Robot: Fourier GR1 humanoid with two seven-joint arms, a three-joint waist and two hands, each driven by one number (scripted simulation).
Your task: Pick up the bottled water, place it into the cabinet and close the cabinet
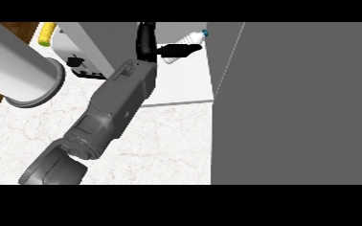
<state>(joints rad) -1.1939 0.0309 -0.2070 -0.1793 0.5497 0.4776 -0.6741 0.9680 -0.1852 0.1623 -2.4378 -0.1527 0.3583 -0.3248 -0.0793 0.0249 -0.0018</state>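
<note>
Left hand (172, 51) curled round bottled water (189, 39)

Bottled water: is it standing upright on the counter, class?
No, the bottled water is tilted in the right hand, above the cabinet's white shelf.

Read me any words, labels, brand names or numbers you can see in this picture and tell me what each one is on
None can be read.
The clear plastic water bottle with a blue cap, held by the black hand at the open grey cabinet, shows no legible label.
The white toaster bears only dark knobs, no lettering.
</note>
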